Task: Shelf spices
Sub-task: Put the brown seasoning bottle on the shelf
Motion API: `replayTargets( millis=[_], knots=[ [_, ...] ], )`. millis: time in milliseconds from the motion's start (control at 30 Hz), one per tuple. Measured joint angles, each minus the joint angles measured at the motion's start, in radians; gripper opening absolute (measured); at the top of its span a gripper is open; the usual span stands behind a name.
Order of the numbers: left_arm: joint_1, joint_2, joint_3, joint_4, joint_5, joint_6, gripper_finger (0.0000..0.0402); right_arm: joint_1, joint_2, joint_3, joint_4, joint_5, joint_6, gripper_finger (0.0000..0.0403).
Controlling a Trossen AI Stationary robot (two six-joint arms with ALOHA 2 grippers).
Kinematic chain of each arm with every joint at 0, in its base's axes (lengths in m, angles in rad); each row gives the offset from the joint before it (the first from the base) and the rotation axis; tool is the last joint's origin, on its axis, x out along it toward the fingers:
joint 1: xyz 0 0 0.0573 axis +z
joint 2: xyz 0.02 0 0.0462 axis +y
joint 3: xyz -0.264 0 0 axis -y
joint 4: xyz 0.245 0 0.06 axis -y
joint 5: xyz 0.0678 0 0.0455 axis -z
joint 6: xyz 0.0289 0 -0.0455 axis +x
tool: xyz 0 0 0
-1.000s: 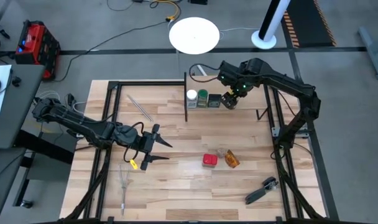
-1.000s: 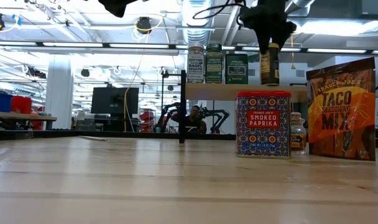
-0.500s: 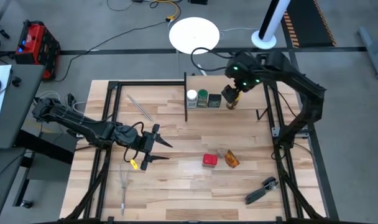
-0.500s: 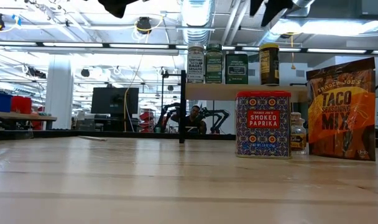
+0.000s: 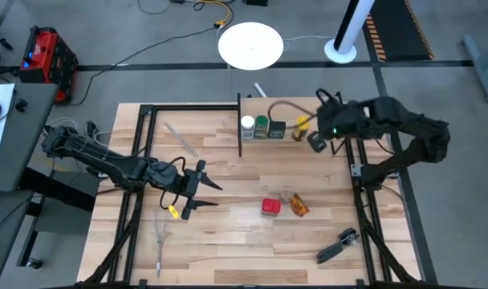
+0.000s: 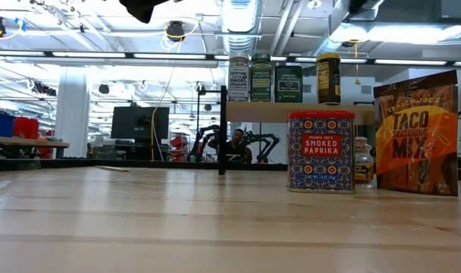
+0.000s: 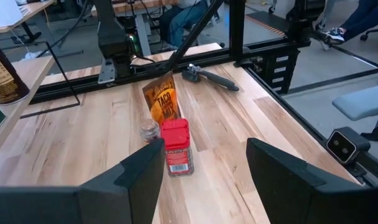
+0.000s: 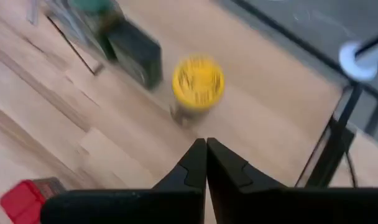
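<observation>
Pulling away from the pale wooden shelf with black end posts (image 5: pixel 270 138), the right hand (image 5: pixel 317 142) is now hanging beside it, fingers pressed together, empty. Four jars are standing in a row on the shelf, the yellow-capped jar (image 5: pixel 301 126) last. On the wood-plank surface (image 5: pixel 228 233), the left hand (image 5: pixel 202 187) is hovering spread apart near the red paprika tin (image 5: pixel 270 207), small glass jar (image 5: pixel 285 197) and orange taco seasoning packet (image 5: pixel 298 206).
</observation>
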Motion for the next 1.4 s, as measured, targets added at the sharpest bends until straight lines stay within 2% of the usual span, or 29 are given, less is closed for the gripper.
replayTargets(
  millis=[133, 300, 433, 633, 767, 967, 1400],
  knots=[
    [0.0, 0.0, 0.0, 0.025, 0.0, 0.001, 0.0219, 0.035, -0.044, -0.177, 0.002, -0.002, 0.133, 0.0012],
    [0.0, 0.0, 0.0, 0.038, 0.0, 0.009, 0.0219, 0.05, -0.06, -0.346, 0.027, 0.001, 0.214, 0.0006],
    [0.0, 0.0, 0.0, 0.044, 0.0, 0.03, 0.0219, 0.041, -0.059, -0.419, 0.095, 0.075, 0.215, 0.0004],
    [0.0, 0.0, 0.0, 0.044, 0.0, 0.042, 0.0219, -0.037, -0.06, -0.442, 0.27, 0.087, 0.073, 0.0003],
    [0.0, 0.0, 0.0, 0.043, 0.0, 0.043, 0.0219, -0.091, -0.06, -0.442, 0.356, 0.039, -0.005, 0.0003],
    [0.0, 0.0, 0.0, 0.042, 0.0, 0.043, 0.0219, -0.12, -0.06, -0.442, 0.373, -0.027, -0.013, 0.0003],
    [0.0, 0.0, 0.0, 0.042, 0.0, 0.042, 0.0219, -0.118, -0.037, -0.442, 0.482, -0.03, -0.067, 0.0002]
  ],
)
